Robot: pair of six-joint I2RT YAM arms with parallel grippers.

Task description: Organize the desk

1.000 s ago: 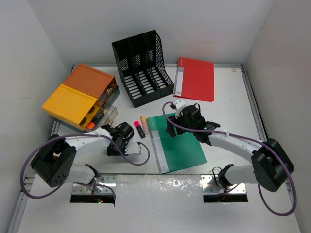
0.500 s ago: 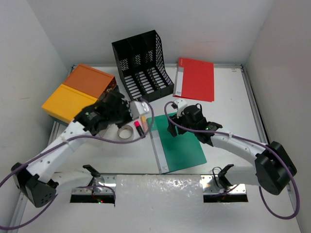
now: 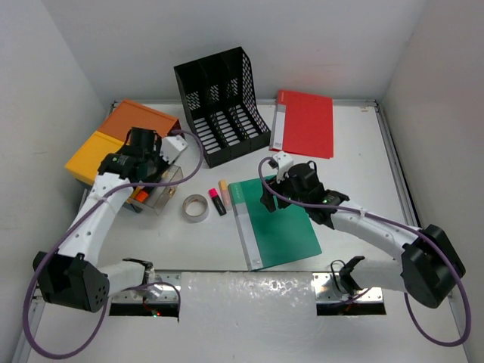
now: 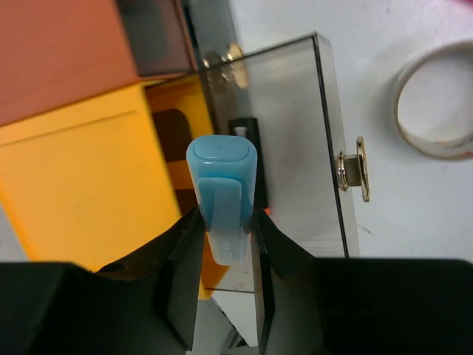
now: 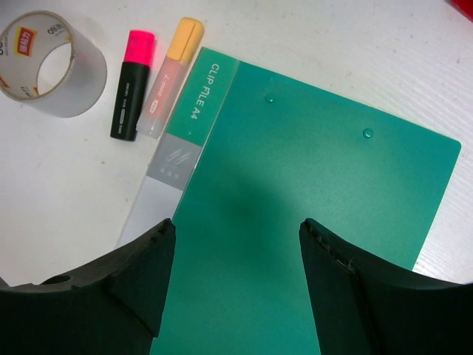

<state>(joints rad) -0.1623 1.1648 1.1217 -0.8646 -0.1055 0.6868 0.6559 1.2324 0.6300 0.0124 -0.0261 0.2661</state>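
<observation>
The desk [image 3: 363, 174] is a white tabletop. My left gripper [image 4: 225, 216] is shut on a light-blue highlighter [image 4: 222, 181] and holds it above the open smoky-clear drawer [image 4: 295, 148] of the orange-yellow drawer box [image 3: 106, 155]. In the top view it [image 3: 144, 159] hangs over that drawer [image 3: 159, 189]. My right gripper [image 5: 236, 225] is open and empty above a green clip file [image 5: 310, 222], which lies mid-desk [image 3: 280, 227].
A tape roll [image 3: 196, 207], a pink highlighter [image 3: 216, 201] and a yellow one [image 3: 224, 190] lie left of the green file. A black mesh file rack [image 3: 221, 106] stands at the back, with a red folder [image 3: 304, 123] to its right. An orange marker [image 3: 141, 195] lies in the drawer.
My left arm rose from the desk front beside the tape roll and swung left and back to the drawer, with the blue highlighter in it. The tape roll now shows. The right arm barely moved.
</observation>
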